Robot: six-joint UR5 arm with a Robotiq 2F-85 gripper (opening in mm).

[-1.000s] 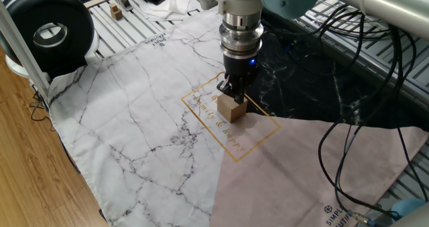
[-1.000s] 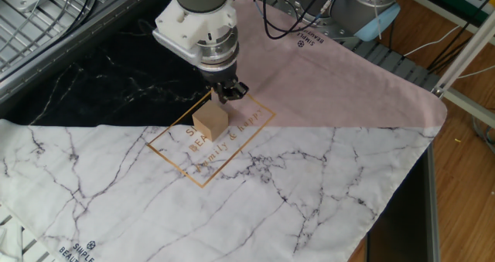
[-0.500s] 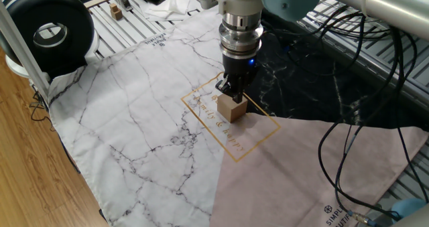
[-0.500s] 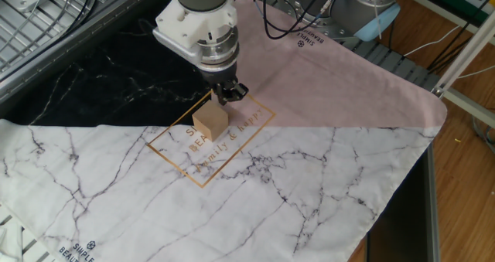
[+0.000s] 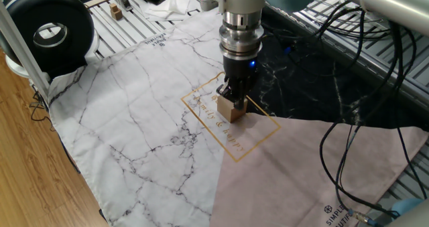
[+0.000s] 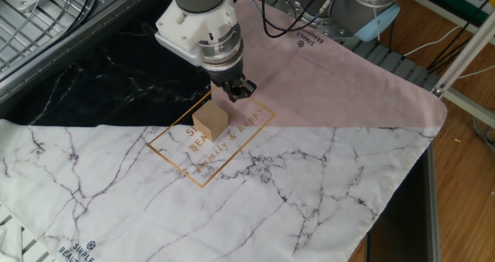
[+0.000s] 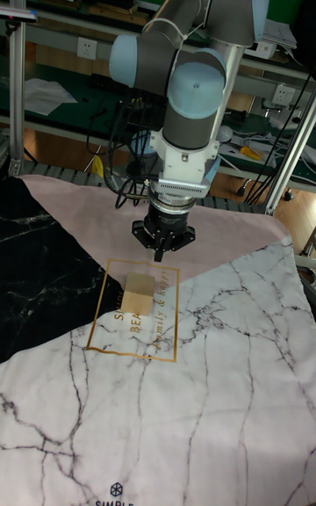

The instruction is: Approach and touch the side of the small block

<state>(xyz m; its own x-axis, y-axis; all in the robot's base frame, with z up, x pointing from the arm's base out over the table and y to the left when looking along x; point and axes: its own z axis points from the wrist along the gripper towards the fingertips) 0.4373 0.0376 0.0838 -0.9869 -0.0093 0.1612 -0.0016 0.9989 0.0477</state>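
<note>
Left to right in the other fixed view: small block [image 6: 210, 122] sat on the marble-print cloth [image 6: 325, 192], inside the gold printed frame [image 6: 256, 126], upper-left part of it. Gripper [image 6: 237, 90] hung just right of it and slightly behind, fingertips well above the cube's top edge.

Key relation: block lay to the left of the fingers in that view, very close. In the one fixed view the gripper [image 5: 231, 93] overlapped the block [image 5: 230, 110] at its back face, but only by the line of sight; it was clear of the block. The tall fixed view showed the gripper [image 7: 163, 251] above and right of the block [image 7: 138, 294], apparently apart.

Fingers looked drawn together, nothing between them; state not fully certain at this resolution.

Block is a cube, so no long axis to align with. Judgement: any remaining move would be down and sideways toward the near face.

No containers in view.
</note>
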